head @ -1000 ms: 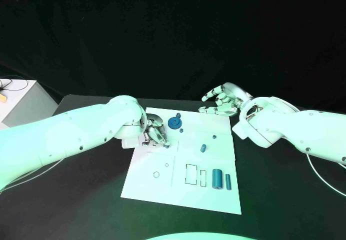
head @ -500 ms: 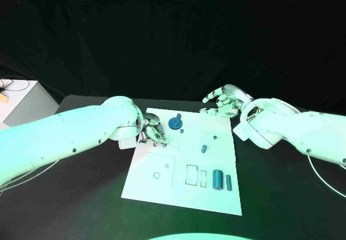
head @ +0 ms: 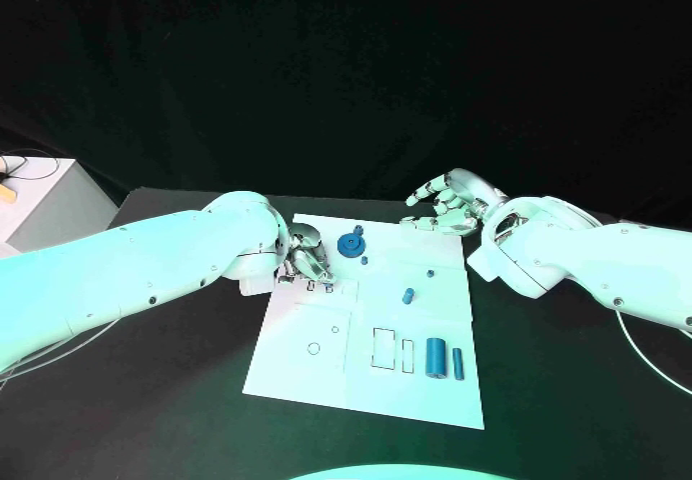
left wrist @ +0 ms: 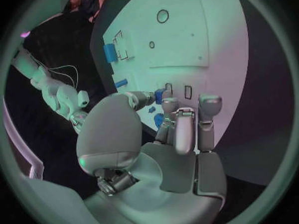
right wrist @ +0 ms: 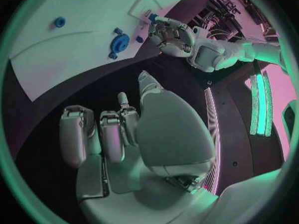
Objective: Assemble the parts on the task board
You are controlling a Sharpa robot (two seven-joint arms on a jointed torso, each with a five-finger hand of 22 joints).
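The task board, a white plate, lies in the middle of the black table, its long side running away from the robot. Near its far edge sits a round blue gear-like part with a small blue peg just beside it. Further in lies a short blue piece, and toward the near end two blue cylinders lie side by side next to a rectangular outline.

The left hand is down over the board's far left corner, fingers curled close together with the tips at a small blue part; whether it actually grips it I cannot tell. The right hand hovers off the board's far right corner over bare table, fingers loosely bent and apart, holding nothing.
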